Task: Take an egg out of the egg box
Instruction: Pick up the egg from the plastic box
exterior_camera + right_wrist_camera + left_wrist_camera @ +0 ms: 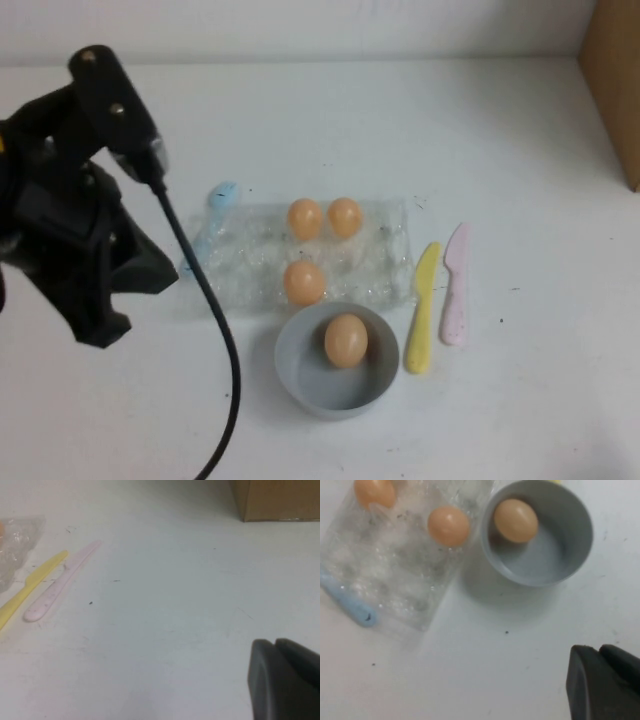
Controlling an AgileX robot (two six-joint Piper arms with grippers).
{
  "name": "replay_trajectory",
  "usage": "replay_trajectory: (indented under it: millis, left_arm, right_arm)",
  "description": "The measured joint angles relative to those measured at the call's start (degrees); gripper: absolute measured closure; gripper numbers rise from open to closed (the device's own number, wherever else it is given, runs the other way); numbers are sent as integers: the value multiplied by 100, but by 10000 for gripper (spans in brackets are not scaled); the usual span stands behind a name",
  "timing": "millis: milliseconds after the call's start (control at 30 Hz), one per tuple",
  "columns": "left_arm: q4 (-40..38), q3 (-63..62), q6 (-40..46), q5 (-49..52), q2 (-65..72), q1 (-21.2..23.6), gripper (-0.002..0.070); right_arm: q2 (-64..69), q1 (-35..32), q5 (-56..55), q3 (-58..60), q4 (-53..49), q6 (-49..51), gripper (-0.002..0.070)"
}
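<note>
1. Left gripper (605, 680): clenched, empty, raised left of egg box (240, 265); right gripper (282, 680): clenched, empty.
2. Yellow knife (423, 308), pink knife (455, 285): beside box.
3. Grey bowl (300, 375): one egg (345, 340); box: three eggs.

white matte table (330, 120) under me, fills nearly the whole high view. surface has small dark specks and faint scuffs. pale wall strip along the far edge, no seam detail i can make out. brown cardboard box (612, 80) at the far right corner, sitting on the table. light is soft and even, shadows short and diffuse.
</note>
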Motion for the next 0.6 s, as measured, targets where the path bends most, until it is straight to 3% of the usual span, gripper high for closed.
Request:
replay_trajectory:
  millis: [233, 367, 500, 600]
  left_arm:
    - [715, -764, 411, 0, 994, -398, 634]
    - [781, -920, 906, -243, 1392, -656, 486]
    - [900, -930, 1359, -790, 1723, -921, 286]
    - [1018, -930, 1474, -1202, 1964, -1039, 218]
  right_arm:
    - [0, 0, 0, 0, 0, 0, 694]
    - [0, 0, 0, 0, 0, 0, 694]
    - [0, 0, 0, 0, 0, 0, 694]
    - [0, 0, 0, 0, 0, 0, 694]
